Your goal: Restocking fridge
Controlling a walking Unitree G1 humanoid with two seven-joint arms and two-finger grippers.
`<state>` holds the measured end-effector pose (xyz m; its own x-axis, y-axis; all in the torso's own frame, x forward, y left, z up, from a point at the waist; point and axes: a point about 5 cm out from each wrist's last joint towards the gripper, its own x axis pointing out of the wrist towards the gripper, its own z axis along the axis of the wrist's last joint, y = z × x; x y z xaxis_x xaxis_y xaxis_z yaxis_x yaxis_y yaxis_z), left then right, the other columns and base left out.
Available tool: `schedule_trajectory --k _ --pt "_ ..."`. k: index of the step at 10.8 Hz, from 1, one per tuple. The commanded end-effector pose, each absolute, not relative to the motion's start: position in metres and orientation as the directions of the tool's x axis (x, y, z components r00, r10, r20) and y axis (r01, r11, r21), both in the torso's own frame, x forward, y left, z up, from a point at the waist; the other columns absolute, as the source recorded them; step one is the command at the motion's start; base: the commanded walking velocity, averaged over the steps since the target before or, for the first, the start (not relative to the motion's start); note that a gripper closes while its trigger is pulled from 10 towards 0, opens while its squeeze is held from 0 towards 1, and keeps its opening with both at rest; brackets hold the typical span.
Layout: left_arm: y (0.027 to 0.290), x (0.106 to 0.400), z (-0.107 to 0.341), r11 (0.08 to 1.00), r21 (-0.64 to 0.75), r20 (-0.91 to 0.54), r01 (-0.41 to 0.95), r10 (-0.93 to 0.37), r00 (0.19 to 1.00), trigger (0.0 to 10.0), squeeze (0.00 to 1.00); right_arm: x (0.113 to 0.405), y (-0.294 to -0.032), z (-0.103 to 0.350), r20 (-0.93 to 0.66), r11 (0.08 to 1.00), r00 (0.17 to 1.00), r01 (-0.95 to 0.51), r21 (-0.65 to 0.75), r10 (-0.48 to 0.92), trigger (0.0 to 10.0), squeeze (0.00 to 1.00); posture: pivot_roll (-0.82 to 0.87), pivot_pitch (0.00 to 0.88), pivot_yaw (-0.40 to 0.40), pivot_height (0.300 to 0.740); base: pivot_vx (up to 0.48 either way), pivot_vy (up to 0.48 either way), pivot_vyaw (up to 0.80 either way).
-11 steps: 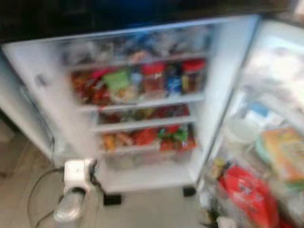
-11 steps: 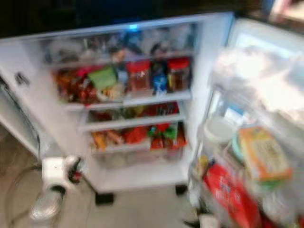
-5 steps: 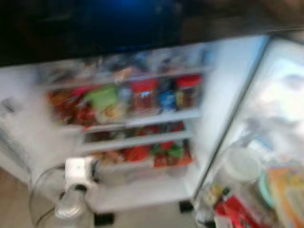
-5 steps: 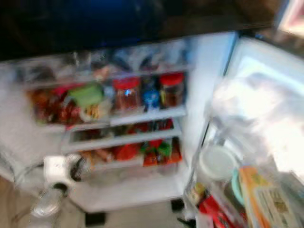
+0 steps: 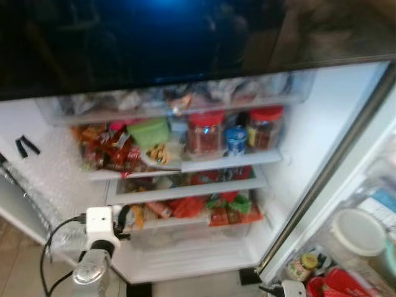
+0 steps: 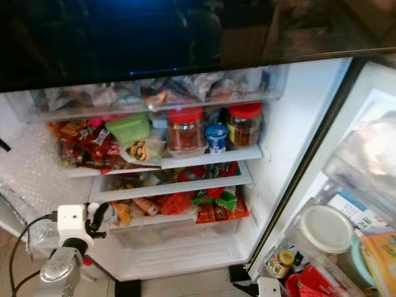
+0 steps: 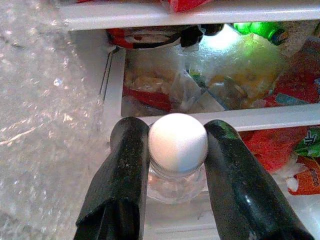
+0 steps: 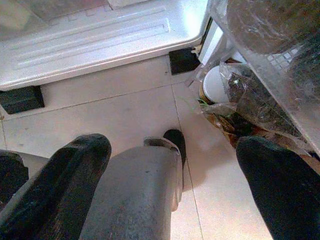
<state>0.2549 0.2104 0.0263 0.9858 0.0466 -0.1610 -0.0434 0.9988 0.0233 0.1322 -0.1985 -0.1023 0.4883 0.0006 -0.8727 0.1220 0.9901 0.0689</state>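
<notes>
Left gripper (image 7: 172, 165) closed on a small clear plastic bottle with a white cap (image 7: 177, 150), fingers (image 7: 120, 185) clamped on either side of its neck. It's held in front of the open white fridge (image 5: 322, 142), low on the left, level with the lower drawer shelf (image 5: 185, 219). Bubble wrap (image 7: 45, 125) lines the fridge's left wall. Middle shelf carries two red-lidded glass jars (image 6: 184, 130), a blue-lidded cup (image 6: 216, 137) between them and a green-lidded tub (image 6: 129, 129). Right gripper (image 8: 175, 185) hangs low over the tiled floor (image 8: 125, 110) beside the door bins (image 6: 346, 235), fingers (image 8: 70, 175) spread wide, holding nothing.
</notes>
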Motion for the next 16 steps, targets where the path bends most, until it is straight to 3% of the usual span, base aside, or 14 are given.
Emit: schedule_trajectory --k 1,7,11,16 --pt "0.212 0.255 0.028 0.999 0.017 -0.154 -0.044 0.046 0.987 10.0 0.00 0.128 -0.199 -0.103 -0.875 0.988 0.484 0.136 0.071 -0.003 10.0 0.00 -0.11 0.000 0.057 0.740 0.000 0.000 0.00" --pt "0.209 0.259 0.032 1.000 0.018 -0.140 -0.012 0.014 0.990 10.0 0.00 0.129 -0.198 -0.103 -0.877 0.989 0.481 0.126 0.073 0.003 10.0 0.00 -0.12 0.000 0.063 0.740 0.000 0.000 0.00" --pt "0.207 0.264 0.035 1.000 0.026 -0.127 -0.015 0.019 0.992 10.0 0.00 0.129 -0.197 -0.103 -0.876 0.990 0.481 0.114 0.079 0.014 10.0 0.00 -0.12 0.000 0.062 0.686 0.000 0.000 0.00" --pt "0.202 0.272 0.046 0.999 0.044 -0.082 0.003 0.001 0.997 10.0 0.00 0.130 -0.198 -0.103 -0.869 0.989 0.494 0.124 0.086 0.014 10.0 0.00 -0.12 0.000 0.062 0.681 0.000 0.000 0.00"
